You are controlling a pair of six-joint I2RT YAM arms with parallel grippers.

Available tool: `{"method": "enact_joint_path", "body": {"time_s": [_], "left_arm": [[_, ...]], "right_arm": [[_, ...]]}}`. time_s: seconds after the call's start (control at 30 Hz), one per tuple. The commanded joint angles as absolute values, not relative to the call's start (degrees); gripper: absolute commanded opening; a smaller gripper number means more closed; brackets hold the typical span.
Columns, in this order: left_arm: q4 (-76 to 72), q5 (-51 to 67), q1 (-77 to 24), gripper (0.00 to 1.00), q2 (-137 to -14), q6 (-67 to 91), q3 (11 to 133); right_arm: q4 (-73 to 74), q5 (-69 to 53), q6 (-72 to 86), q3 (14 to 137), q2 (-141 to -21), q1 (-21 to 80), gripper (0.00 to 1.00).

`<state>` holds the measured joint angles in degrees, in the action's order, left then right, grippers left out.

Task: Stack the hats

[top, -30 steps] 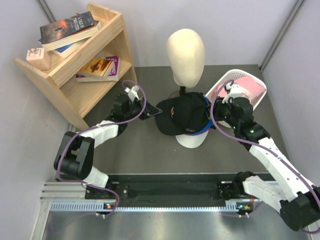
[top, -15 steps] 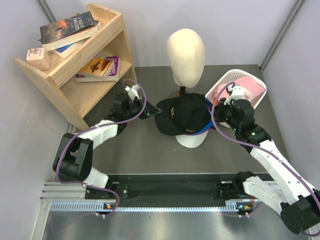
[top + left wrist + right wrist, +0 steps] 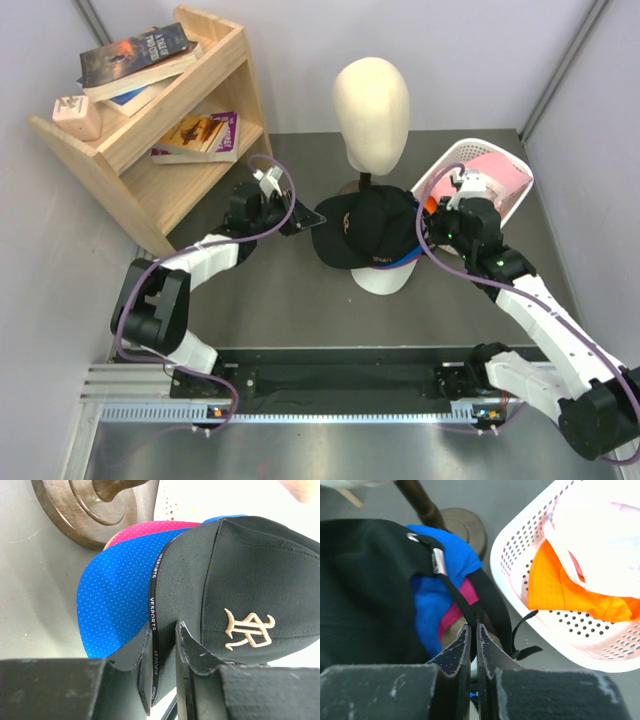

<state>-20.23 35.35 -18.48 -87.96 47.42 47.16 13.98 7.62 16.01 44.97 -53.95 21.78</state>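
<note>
The black cap [image 3: 368,232] tops the pile in the middle, just near of the mannequin head [image 3: 371,105]. The left gripper [image 3: 162,630] pinches its brim. The right gripper [image 3: 473,630] pinches its back strap. If one tugs harder, the cap could slide off crooked.

The pile has one black cap, one blue cap [image 3: 120,595], one magenta cap [image 3: 145,530] and one white cap [image 3: 380,282]. One basket [image 3: 520,545] on the right holds one orange hat [image 3: 560,587] and one pink cap [image 3: 495,172].

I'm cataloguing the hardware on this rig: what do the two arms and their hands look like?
The left arm and right arm share white link shells, chunky black joints and a looping purple cable. The left hand and right hand each have two flat black fingers, scuffed pale.
</note>
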Motion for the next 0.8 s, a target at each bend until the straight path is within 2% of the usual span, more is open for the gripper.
{"method": "enact_joint_path", "body": {"time_s": [0.0, 0.17, 0.2, 0.23, 0.33, 0.37, 0.43, 0.47, 0.6, 0.77], "left_arm": [[-10.74, 24.70, -17.31, 0.00, -92.02, 39.11, 48.25], [-9.23, 23.73, -17.31, 0.00, -92.81, 37.88, 48.25], [-9.23, 23.82, -17.31, 0.03, -92.73, 37.79, 47.99], [-9.32, 23.99, -17.31, 0.11, -92.55, 37.88, 47.90], [-10.10, 24.17, -17.31, 0.24, -91.94, 38.14, 47.11], [-10.11, 24.17, -17.31, 0.36, -91.76, 38.32, 47.02], [-9.67, 23.47, -17.31, 0.44, -91.32, 38.15, 46.76], [-9.41, 23.12, -17.31, 0.51, -91.14, 37.88, 46.76], [-9.32, 22.68, -17.49, 0.57, -90.97, 37.18, 46.49], [-9.40, 22.68, -17.75, 0.59, -91.23, 36.83, 46.23]], "right_arm": [[13.54, 14.06, 13.71, 43.42, -56.42, 19.16, 0.00], [13.45, 14.50, 13.89, 42.63, -57.48, 18.81, 0.00], [13.45, 14.15, 14.15, 42.37, -57.22, 18.81, 0.00], [13.36, 13.89, 14.24, 42.19, -57.13, 18.90, 0.00], [13.80, 13.54, 14.50, 42.01, -56.08, 18.81, 0.00], [14.06, 13.54, 14.50, 41.92, -55.64, 18.90, 0.00], [14.33, 13.71, 14.50, 41.84, -55.20, 18.81, 0.00], [14.41, 13.88, 14.41, 41.57, -55.20, 18.90, 0.00], [13.98, 14.15, 14.59, 40.87, -55.72, 18.81, 0.00], [13.45, 14.50, 15.03, 40.17, -56.51, 18.81, 0.00]]}}
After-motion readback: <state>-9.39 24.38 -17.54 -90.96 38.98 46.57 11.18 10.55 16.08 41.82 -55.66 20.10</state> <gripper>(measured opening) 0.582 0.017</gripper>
